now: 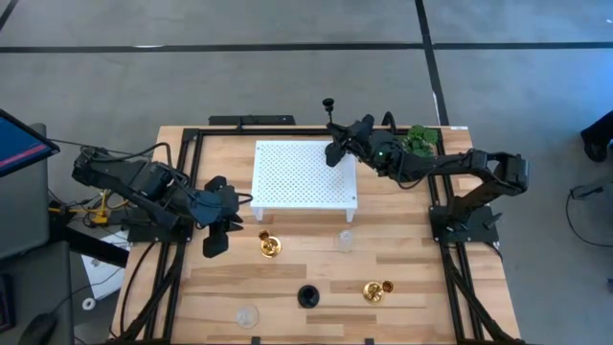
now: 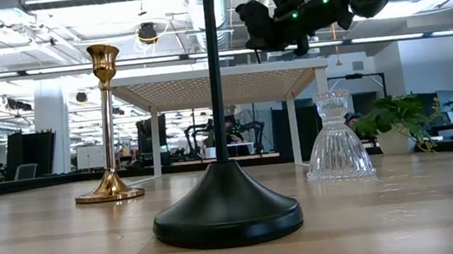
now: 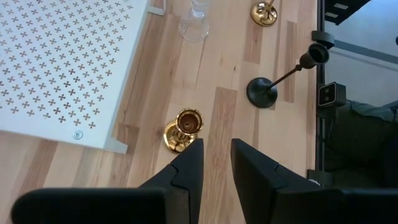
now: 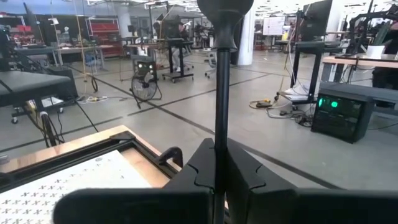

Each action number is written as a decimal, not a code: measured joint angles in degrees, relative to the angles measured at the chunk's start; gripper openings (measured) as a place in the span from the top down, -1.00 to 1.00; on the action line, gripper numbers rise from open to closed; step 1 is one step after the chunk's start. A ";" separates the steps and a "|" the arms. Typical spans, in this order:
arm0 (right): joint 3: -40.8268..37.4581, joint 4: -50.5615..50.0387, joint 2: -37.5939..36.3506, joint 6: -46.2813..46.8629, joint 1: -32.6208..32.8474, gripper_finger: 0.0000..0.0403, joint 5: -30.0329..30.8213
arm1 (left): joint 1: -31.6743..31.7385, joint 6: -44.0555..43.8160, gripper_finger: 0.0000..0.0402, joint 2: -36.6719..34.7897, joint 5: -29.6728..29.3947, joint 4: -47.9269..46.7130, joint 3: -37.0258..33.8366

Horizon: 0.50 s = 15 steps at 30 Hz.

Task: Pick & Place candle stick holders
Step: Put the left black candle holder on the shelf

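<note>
My right gripper (image 1: 335,153) is over the far right corner of the white perforated platform (image 1: 302,172), shut on a black candle stick holder (image 1: 329,105). My left gripper (image 1: 215,230) hovers at the table's left, slightly open and holding nothing, just left of a gold holder (image 1: 270,246) that stands on its round base. Standing on the wood are also a clear glass holder (image 1: 346,238), a black holder (image 1: 306,295), a second gold holder (image 1: 375,290) and another clear one (image 1: 248,315). In the left wrist view the gold holder (image 3: 181,129) stands just beyond my fingertips. My right gripper pinches the black holder's thin stem (image 4: 221,124) between its two fingers. The fingers reach in level from the table's right side and lie across the stem. The stem stands upright with its cup (image 4: 225,9) on top. The gripper hides its base, so I cannot tell whether it rests on the platform.
A green plant sprig (image 1: 419,139) lies at the far right, behind my right arm. The platform stands on legs above the table (image 2: 221,83). Bare wood shows between the standing holders along the near half of the table.
</note>
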 joint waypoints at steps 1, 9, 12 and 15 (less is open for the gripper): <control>0.00 -0.08 0.00 0.00 0.00 1.00 0.00 | 0.00 0.00 0.60 0.00 0.00 0.00 0.00; 0.13 -1.21 -0.09 0.04 0.00 1.00 -0.04 | 0.00 0.00 0.60 0.00 0.00 0.00 0.00; 0.13 -1.35 -0.11 0.11 0.00 0.96 -0.07 | 0.00 0.00 0.60 0.00 0.00 0.00 0.00; 0.13 -1.52 -0.11 0.11 0.00 0.92 -0.07 | 0.00 0.00 0.60 0.00 0.00 0.00 0.00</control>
